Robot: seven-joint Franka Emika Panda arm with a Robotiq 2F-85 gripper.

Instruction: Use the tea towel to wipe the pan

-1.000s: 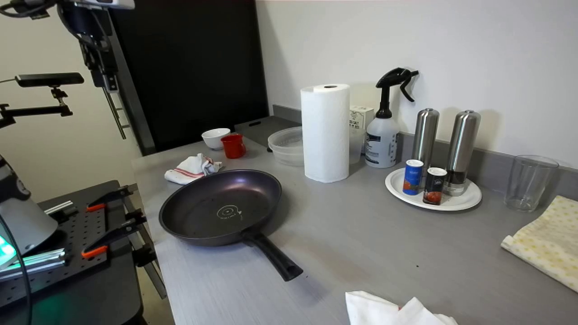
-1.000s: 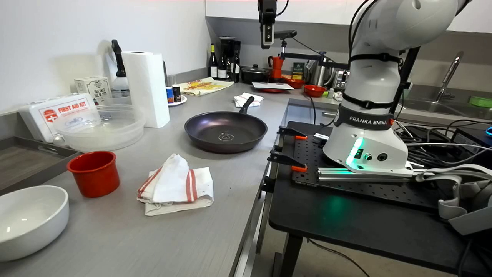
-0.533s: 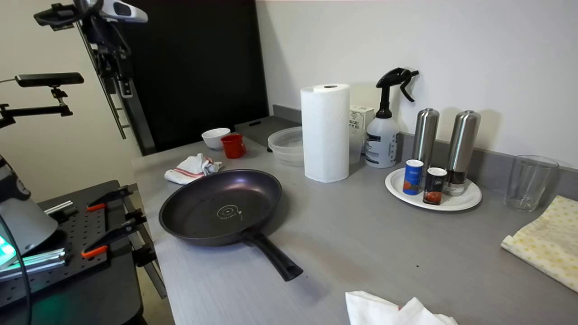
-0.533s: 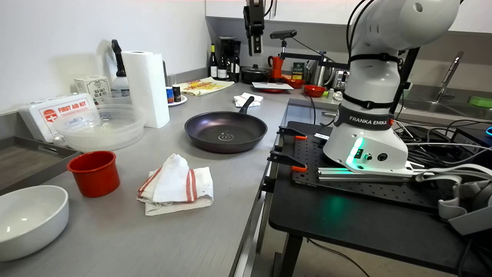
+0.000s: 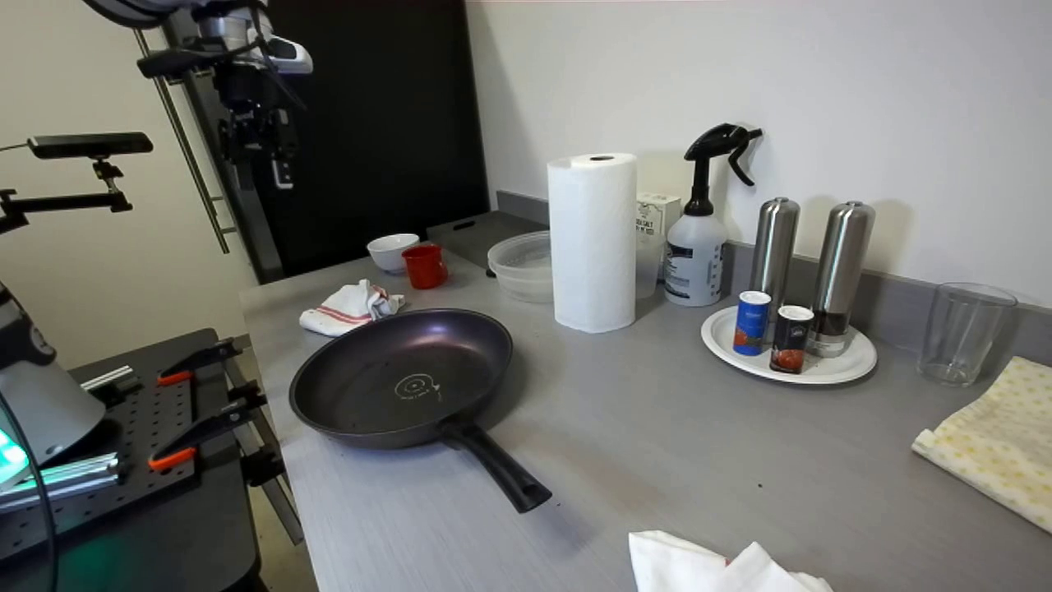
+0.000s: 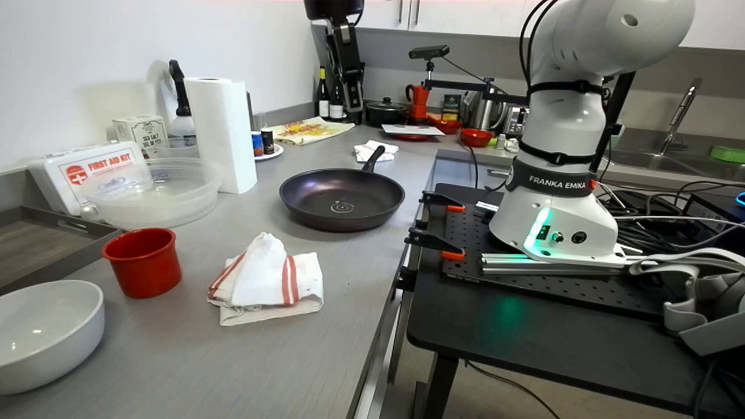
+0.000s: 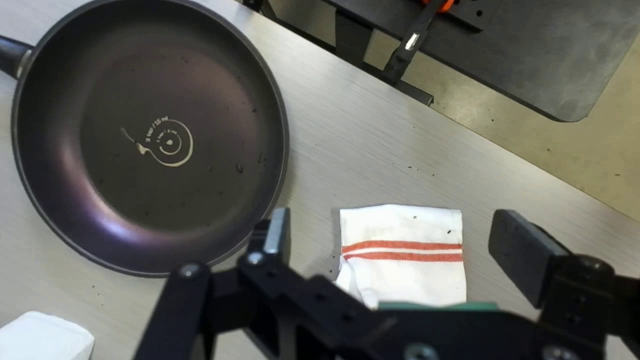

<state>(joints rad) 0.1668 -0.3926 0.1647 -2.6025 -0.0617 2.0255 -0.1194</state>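
The tea towel (image 6: pixel 265 282), a small white cloth with red stripes, is lying folded and rumpled on the flat grey countertop (image 6: pixel 233 372), near the large, round, dark grey-black frying pan (image 6: pixel 342 203) but not touching it. The black two-fingered gripper (image 7: pixel 397 245) is hanging well above, its jaws standing wide apart and holding nothing; in the wrist view, the striped part is showing between them. The fabric is looking light, soft and limp, probably squeezing flat without harm. The raised, bunched fold is offering the likeliest hold, since it is standing up from the countertop; pinching the flatter striped part is probably risking a catch of one layer only. In the wrist view, the gripper's body is hiding the towel's lower part, probably including that fold, and the left edge is cutting off the pan's handle. Dark specks (image 7: pixel 239 169) in the pan are appearing too small to identify. In an exterior view, another crumpled white cloth (image 5: pixel 699 567) is being cut off by the bottom edge.
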